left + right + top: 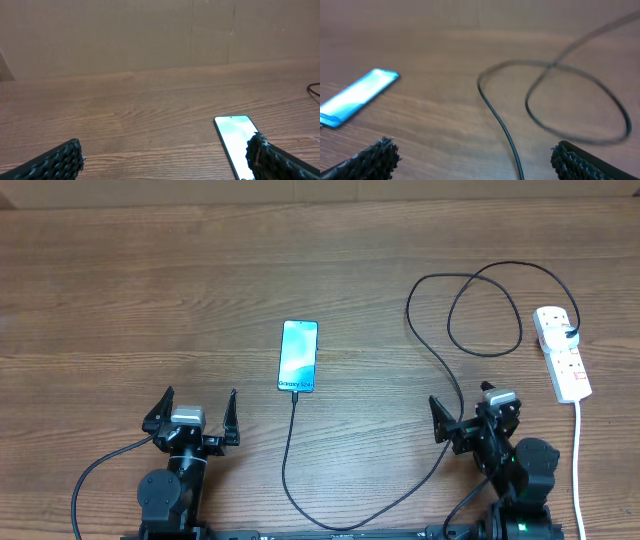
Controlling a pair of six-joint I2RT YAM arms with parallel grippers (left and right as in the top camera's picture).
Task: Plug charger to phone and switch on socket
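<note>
The phone (298, 356) lies mid-table with its light blue screen lit; it also shows in the left wrist view (234, 136) and the right wrist view (355, 96). The charger cable (440, 360) runs from the phone's near end, loops along the front edge, then coils toward the white socket (562, 352) at the far right, where its black plug (571, 333) sits in an outlet. The cable shows in the right wrist view (502, 125). My left gripper (195, 412) is open and empty, left of the phone. My right gripper (470, 415) is open and empty, near the cable.
The socket's white lead (577, 460) runs down toward the table's front edge at the right. A beige wall (150, 30) stands behind the wooden table (130, 310).
</note>
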